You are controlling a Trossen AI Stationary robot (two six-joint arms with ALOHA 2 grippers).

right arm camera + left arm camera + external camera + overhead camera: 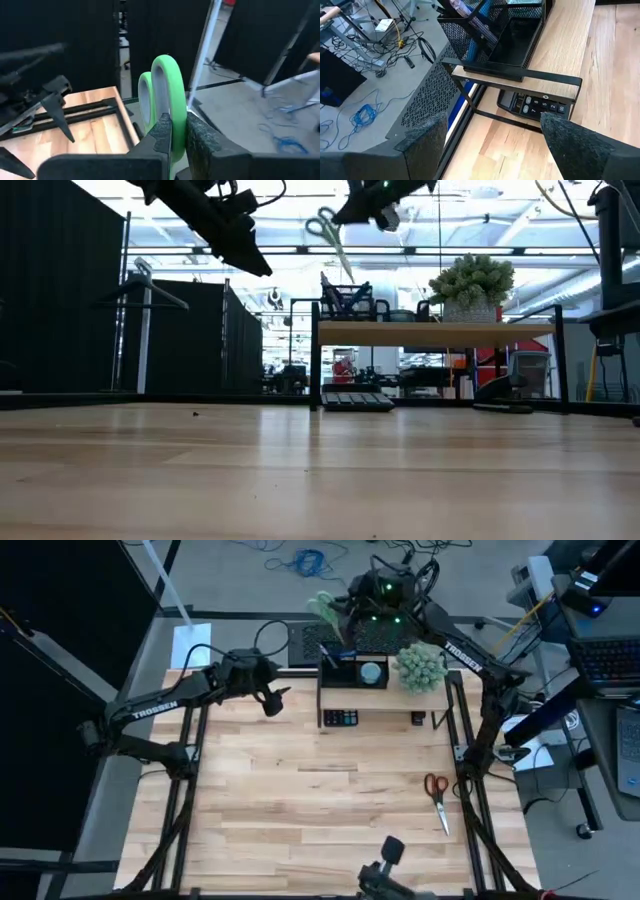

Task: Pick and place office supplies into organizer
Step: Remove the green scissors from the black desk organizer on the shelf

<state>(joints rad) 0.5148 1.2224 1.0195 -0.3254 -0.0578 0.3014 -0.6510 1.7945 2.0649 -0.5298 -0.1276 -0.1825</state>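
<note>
Right gripper (177,137) fingers clench green-handled scissors (162,87); left gripper (492,137) fingers spread wide, holding nothing.

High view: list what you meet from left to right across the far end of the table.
left gripper → blue pen standing in the organizer → round disc in the organizer → fuzzy plant ball
</note>
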